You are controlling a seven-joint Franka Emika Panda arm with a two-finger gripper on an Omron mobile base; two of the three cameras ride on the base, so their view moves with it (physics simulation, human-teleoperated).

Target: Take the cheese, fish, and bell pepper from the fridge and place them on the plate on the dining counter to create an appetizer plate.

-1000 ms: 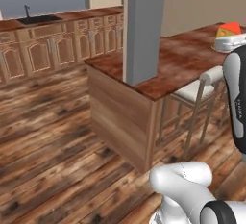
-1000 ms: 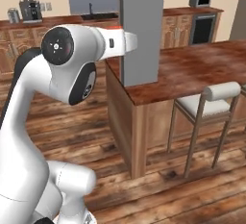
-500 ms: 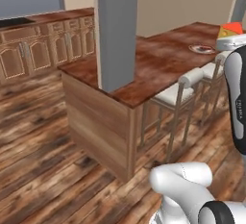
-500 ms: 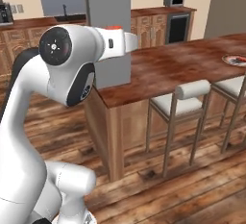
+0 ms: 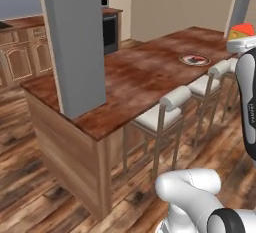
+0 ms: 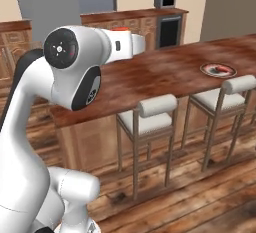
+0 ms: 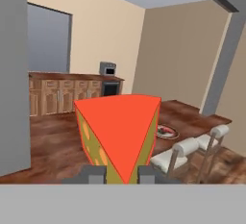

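Hand view shows you the gripper (image 7: 116, 174) pinching the cheese (image 7: 119, 134) wedge between its fingertips, held short of the dining counter (image 5: 145, 74); the plate (image 5: 194, 59) sits near its far end.

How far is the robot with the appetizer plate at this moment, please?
Done: something red already lies on the plate, too small to identify. In hand: the gripper is shut on the cheese, away from the plate on the dining counter. Left: set the cheese on the plate, then bring whatever food is missing.
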